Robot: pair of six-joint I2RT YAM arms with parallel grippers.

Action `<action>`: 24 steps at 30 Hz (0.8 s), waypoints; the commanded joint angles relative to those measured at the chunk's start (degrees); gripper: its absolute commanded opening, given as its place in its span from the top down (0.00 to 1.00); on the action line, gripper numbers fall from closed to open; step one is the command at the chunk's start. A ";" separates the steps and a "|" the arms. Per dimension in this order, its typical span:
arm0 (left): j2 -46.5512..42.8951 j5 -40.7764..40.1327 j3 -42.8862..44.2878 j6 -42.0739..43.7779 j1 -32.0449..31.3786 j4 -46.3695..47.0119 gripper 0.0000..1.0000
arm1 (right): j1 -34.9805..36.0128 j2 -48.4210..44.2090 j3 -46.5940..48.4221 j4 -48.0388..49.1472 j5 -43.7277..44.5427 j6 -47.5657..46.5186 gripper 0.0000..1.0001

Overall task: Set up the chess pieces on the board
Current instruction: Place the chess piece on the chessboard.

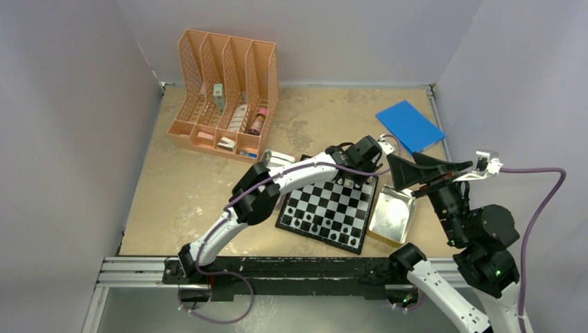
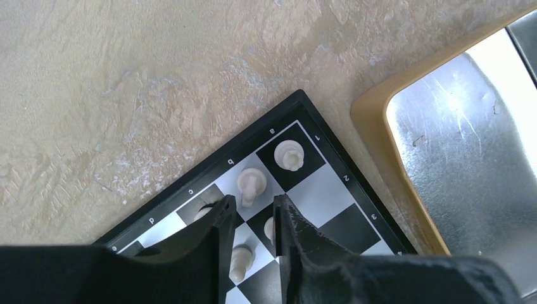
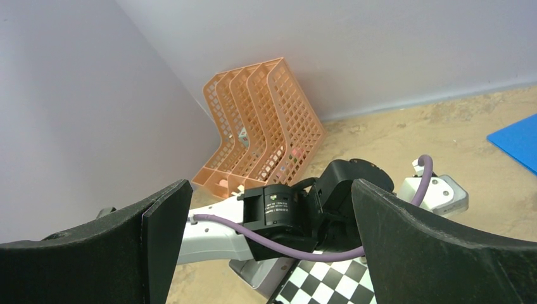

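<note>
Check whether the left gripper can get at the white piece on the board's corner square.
Probably yes. The left gripper hovers over that corner of the board, jaws a little apart, and the corner piece stands just ahead of it, nothing above it. The neighbouring white piece might get bumped.

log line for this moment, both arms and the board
left gripper: slightly open over board corner | white pieces: standing on corner squares | right gripper: wide open, empty

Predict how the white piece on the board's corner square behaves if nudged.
Corner piece looks slim on a small round base, so it probably tips easily. Smaller than its square, likely very light. Smooth surface may slip when pinched.
</note>
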 commanded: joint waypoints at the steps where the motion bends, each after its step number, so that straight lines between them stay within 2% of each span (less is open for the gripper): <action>1: -6.56 -0.59 0.81 -1.95 -0.22 1.67 0.69 | 0.02 1.50 0.16 3.29 -0.84 -0.35 0.01; 6: -11.06 -2.90 -1.64 -3.47 0.02 2.20 0.61 | -0.02 2.41 0.13 4.23 -1.59 -0.91 0.01; 11: -17.27 -3.72 -7.30 -6.48 1.72 2.15 0.63 | -0.02 2.79 -0.41 4.91 -2.83 -0.58 0.01; 24: -40.70 -4.94 -35.77 -13.58 12.56 3.45 0.71 | -0.02 3.23 -4.82 6.96 -6.22 0.26 0.01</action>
